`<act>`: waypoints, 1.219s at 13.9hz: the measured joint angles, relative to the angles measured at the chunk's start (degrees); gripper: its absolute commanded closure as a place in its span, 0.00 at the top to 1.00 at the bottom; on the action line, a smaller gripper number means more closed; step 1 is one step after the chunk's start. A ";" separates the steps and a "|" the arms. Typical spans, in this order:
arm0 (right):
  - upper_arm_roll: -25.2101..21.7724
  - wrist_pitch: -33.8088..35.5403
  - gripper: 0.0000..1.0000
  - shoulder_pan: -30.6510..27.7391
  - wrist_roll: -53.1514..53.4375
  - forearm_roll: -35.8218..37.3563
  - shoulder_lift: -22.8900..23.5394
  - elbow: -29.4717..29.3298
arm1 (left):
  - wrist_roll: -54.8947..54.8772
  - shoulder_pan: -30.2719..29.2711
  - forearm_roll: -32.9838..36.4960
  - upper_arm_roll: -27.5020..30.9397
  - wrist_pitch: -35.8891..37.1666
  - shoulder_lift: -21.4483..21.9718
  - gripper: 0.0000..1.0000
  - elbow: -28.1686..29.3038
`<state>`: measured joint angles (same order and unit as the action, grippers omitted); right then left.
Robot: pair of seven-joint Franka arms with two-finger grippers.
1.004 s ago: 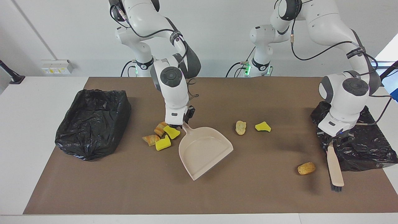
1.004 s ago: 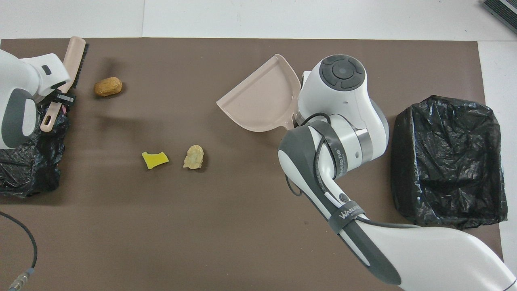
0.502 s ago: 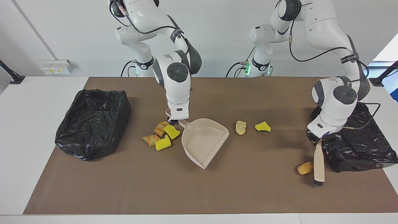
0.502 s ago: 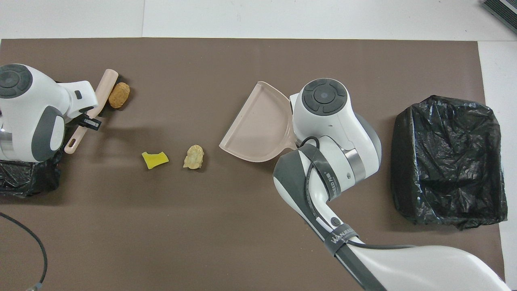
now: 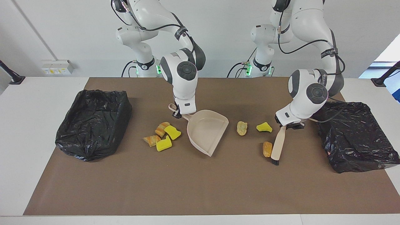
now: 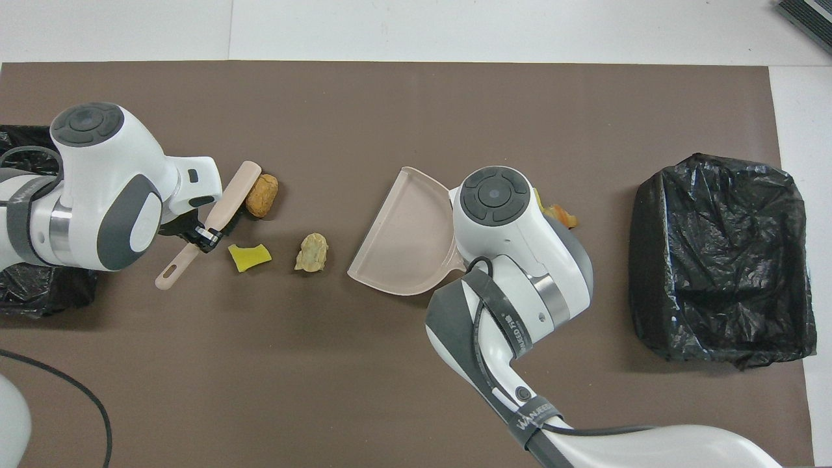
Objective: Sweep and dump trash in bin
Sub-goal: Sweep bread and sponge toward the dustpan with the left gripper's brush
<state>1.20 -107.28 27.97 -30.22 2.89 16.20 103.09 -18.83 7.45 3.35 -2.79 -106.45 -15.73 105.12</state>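
My right gripper (image 5: 179,114) is shut on the handle of a beige dustpan (image 5: 207,132) (image 6: 403,240), whose mouth faces the left arm's end of the table. My left gripper (image 5: 289,125) (image 6: 201,227) is shut on a beige brush (image 5: 278,145) (image 6: 227,205) with its bristles down on the mat. A tan trash lump (image 5: 267,149) (image 6: 262,195) touches the brush. A pale lump (image 5: 242,128) (image 6: 312,252) and a yellow bit (image 5: 264,127) (image 6: 249,255) lie between brush and dustpan. Several more pieces (image 5: 162,137) cluster beside the dustpan's handle.
A black-bagged bin (image 5: 93,123) (image 6: 721,260) stands at the right arm's end of the brown mat. A second black-bagged bin (image 5: 356,134) stands at the left arm's end. In the overhead view, the right arm's wrist covers most of the cluster.
The left arm swept the brush toward the middle of the table, pushing the tan lump along. The right arm drew the dustpan nearer the robots and turned its mouth toward the loose pieces.
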 measured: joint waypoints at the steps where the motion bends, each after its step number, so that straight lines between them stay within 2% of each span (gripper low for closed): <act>1: 0.01 -0.67 0.00 0.34 -1.09 0.02 -0.63 1.11 | 0.00 0.99 -0.95 -0.01 1.53 0.44 0.00 0.14; 6: 0.09 -4.60 0.00 2.52 -3.05 0.07 -2.04 5.85 | 1.38 5.52 -5.76 -0.06 6.54 1.93 0.00 0.30; 11: 0.08 -5.05 0.00 3.24 -3.05 0.16 -2.20 6.68 | 12.79 6.11 -6.53 0.74 8.04 7.94 0.00 0.48; 13: 0.07 -5.05 0.00 3.23 -3.05 0.18 -2.24 6.75 | 17.67 5.45 -6.54 1.19 3.89 8.84 0.00 2.83; 17: 0.12 -2.61 0.00 3.24 -3.76 0.23 -2.43 6.85 | 19.03 3.52 -6.64 1.54 -11.86 10.79 0.00 15.59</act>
<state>1.32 -109.89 31.21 -33.98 3.12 13.77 109.94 0.19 10.96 -3.28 -1.25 -118.31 -4.94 120.71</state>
